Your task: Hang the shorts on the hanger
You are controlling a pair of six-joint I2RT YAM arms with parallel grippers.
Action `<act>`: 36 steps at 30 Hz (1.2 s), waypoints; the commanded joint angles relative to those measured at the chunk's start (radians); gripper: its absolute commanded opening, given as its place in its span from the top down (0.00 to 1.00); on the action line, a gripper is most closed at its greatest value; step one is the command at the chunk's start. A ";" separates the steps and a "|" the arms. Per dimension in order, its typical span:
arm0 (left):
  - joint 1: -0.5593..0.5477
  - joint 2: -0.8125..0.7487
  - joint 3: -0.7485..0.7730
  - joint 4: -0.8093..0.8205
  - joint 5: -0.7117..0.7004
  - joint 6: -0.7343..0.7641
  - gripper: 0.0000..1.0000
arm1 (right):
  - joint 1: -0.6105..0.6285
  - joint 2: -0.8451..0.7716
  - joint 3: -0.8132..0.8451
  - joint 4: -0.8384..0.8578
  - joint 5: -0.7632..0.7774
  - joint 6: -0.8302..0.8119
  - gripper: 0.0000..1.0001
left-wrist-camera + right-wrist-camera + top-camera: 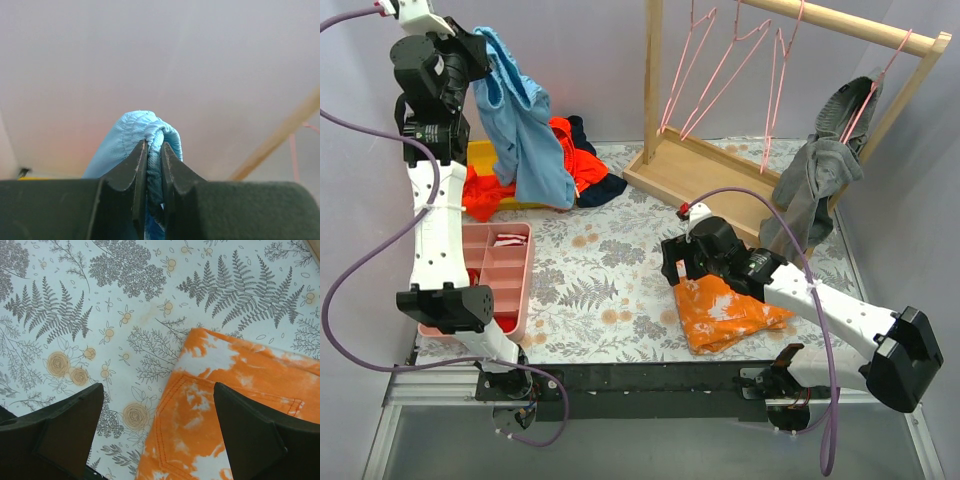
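Now mid-carry, I'd say: wooden rack (720, 190) back right; shorts (530, 130) dangle high back left, well apart from hanger (724, 82), pinched in left gripper (154, 145). Right gripper (157, 387) gapes wide, empty, above orange cloth (225, 415). Next, prob.: swing shorts across to mid-table.

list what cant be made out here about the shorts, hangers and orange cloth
- Left wrist view: the shut left claw hides most of the light blue soft fabric shorts; no drawstring shows.
- Top view: the left-hand thin pink wire hangers lose their hooks at the top edge.
- Right wrist view: the orange white-mottled cloth runs off the right and bottom edges.
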 commanded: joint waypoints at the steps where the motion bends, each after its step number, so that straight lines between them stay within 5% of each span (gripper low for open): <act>1: -0.004 -0.110 0.038 0.063 0.217 -0.065 1.00 | 0.003 0.001 0.088 0.008 -0.008 -0.025 0.01; 11: -0.269 -0.364 -0.316 0.049 0.213 -0.076 1.00 | 0.005 -0.050 0.206 -0.060 -0.042 0.001 0.01; 17: -0.490 -0.508 -0.662 0.026 0.081 -0.154 1.00 | 0.015 -0.107 0.198 -0.041 -0.051 0.052 0.01; 26: -0.752 -0.551 -1.195 0.081 0.073 -0.387 1.00 | 0.106 -0.136 0.048 0.019 0.091 0.156 0.01; 36: -0.760 -0.453 -1.207 0.023 0.098 -0.430 1.00 | 0.228 -0.055 -0.061 0.000 0.211 0.242 0.03</act>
